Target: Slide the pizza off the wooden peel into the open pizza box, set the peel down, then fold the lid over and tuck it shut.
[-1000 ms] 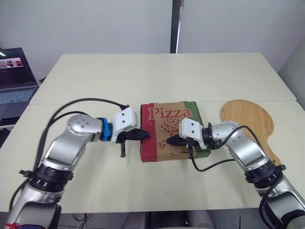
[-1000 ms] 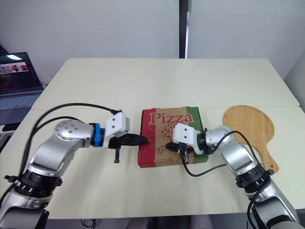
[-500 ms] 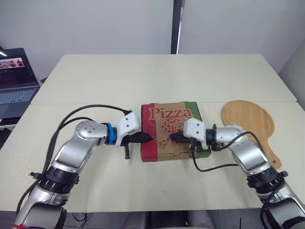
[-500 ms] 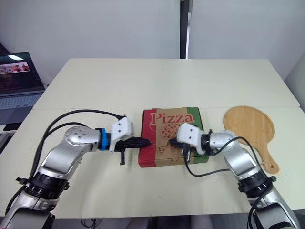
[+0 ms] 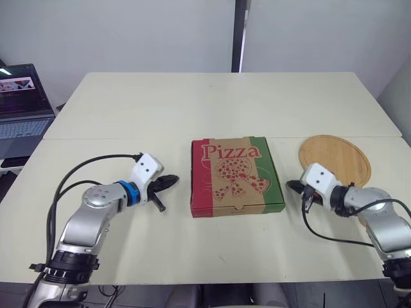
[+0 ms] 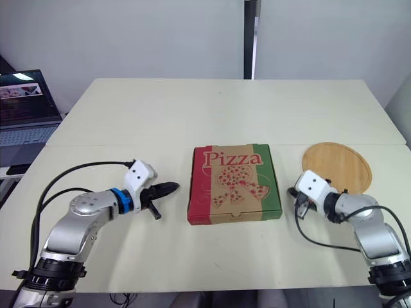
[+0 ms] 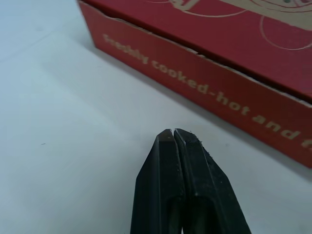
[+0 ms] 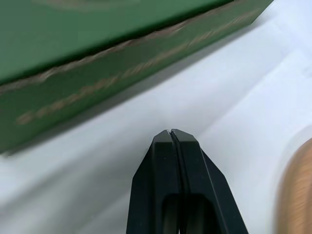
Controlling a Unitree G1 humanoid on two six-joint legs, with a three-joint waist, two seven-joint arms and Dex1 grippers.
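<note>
Pizza box (image 5: 234, 176) lies shut at mid-desk (image 5: 212, 109), lid flat and seemingly tucked; the wooden peel (image 5: 337, 157) rests bare just to its right — the task looks finished. Left gripper (image 5: 172, 179) and right gripper (image 5: 291, 185) flank the box without touching it, fingers together, empty. A laptop (image 5: 22, 102) sits far left — nothing obstructs.

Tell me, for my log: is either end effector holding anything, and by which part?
Nothing is held: left end effector and right end effector are shut empty, off the pizza box.
</note>
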